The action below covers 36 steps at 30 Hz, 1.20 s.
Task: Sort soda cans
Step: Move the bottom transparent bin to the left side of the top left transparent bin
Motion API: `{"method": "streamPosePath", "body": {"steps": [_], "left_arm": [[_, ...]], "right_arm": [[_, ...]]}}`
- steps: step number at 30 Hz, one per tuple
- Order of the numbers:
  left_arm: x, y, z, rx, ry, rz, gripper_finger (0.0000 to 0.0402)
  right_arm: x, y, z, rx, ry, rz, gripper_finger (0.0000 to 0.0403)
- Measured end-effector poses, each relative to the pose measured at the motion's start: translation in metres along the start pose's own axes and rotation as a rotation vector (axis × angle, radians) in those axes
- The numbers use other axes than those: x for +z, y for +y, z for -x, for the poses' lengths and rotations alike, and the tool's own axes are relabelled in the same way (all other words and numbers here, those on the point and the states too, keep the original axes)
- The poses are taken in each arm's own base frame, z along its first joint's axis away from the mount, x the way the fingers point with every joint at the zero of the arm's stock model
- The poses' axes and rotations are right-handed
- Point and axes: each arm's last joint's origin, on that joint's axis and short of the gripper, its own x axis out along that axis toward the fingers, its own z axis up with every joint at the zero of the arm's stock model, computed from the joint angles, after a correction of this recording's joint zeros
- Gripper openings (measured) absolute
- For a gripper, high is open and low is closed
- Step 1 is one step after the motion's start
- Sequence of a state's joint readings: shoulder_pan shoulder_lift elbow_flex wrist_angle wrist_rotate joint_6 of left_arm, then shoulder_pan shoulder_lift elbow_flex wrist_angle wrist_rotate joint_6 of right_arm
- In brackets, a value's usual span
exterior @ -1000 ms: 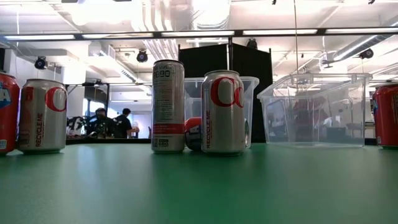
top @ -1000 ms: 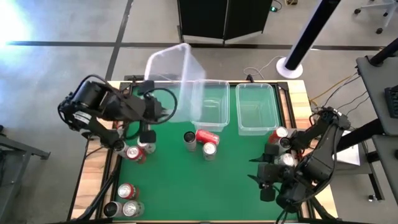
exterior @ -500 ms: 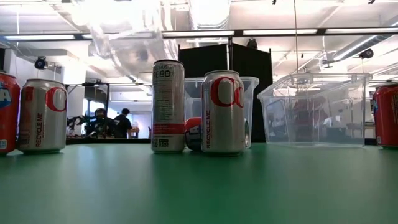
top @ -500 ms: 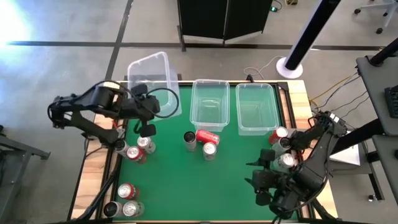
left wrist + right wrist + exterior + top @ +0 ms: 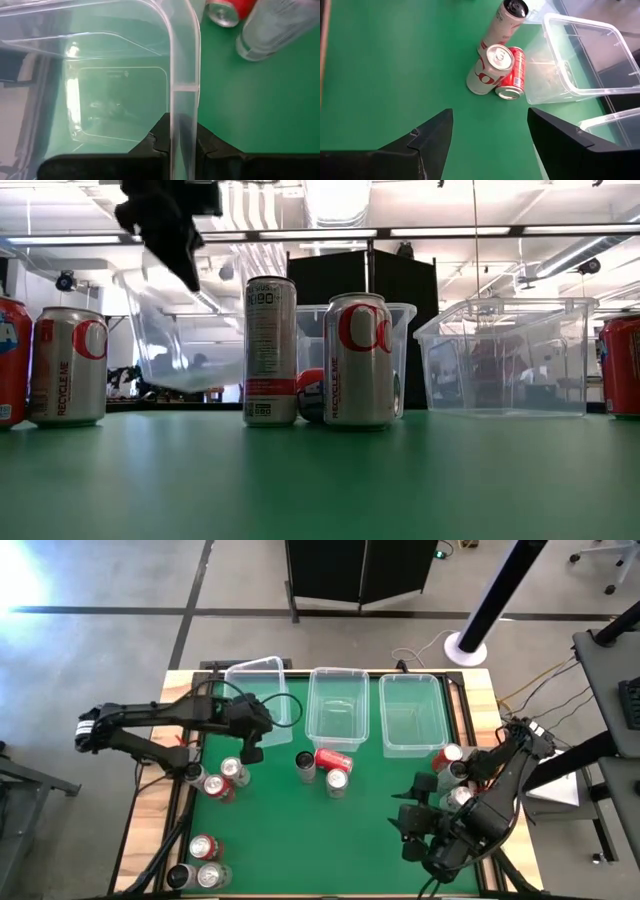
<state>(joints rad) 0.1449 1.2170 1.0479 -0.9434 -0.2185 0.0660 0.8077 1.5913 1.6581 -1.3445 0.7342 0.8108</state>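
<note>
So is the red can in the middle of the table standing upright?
No, in the high view the red can lies on its side just in front of the middle clear bin, between two upright cans.

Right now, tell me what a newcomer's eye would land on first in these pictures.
First, the left gripper at the table's back left, shut on the rim of a clear plastic bin that it carries tilted, beside two more clear bins in a row. Next, the central cluster: a red can on its side between two upright cans. The right gripper waits open at front right.
</note>
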Motion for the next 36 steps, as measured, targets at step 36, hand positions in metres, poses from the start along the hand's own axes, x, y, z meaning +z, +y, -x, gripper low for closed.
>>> {"method": "streamPosePath", "body": {"steps": [36], "left_arm": [[-0.003, -0.02, -0.034, -0.17, 0.096, -0.014, 0.0091]], "right_arm": [[-0.081, -0.039, -0.212, -0.208, -0.201, -0.027, 0.0258]]}}
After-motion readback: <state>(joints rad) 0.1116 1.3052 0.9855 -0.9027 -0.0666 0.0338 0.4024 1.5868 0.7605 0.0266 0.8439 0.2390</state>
